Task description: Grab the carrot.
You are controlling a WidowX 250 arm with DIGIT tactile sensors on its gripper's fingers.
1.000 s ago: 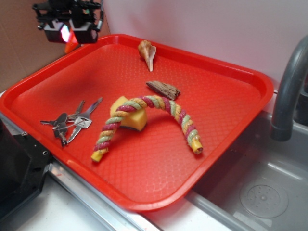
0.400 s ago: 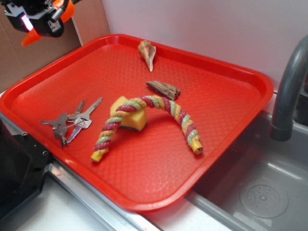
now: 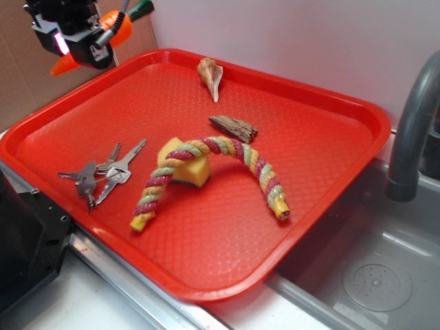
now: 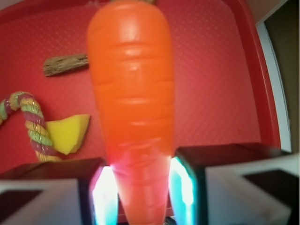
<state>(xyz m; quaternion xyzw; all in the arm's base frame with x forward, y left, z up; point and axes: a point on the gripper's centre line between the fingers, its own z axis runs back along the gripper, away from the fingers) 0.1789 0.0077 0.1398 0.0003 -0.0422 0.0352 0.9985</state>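
The black tool (image 3: 82,42) clenched the smooth orange plastic carrot with its green stem (image 4: 131,108), holding it aloft over the far left corner of the red plastic tray (image 3: 323,172).

The smooth orange carrot (image 3: 117,26), green-stemmed, hangs tilted, clamped in the pincer (image 3: 81,42).

A big red plastic tray (image 3: 330,130) holds silver keys (image 3: 103,173), a twisted colourful rope (image 3: 227,165), a yellow sponge (image 3: 187,170), a brown wood chip (image 3: 234,128) and a beige seashell (image 3: 210,75)
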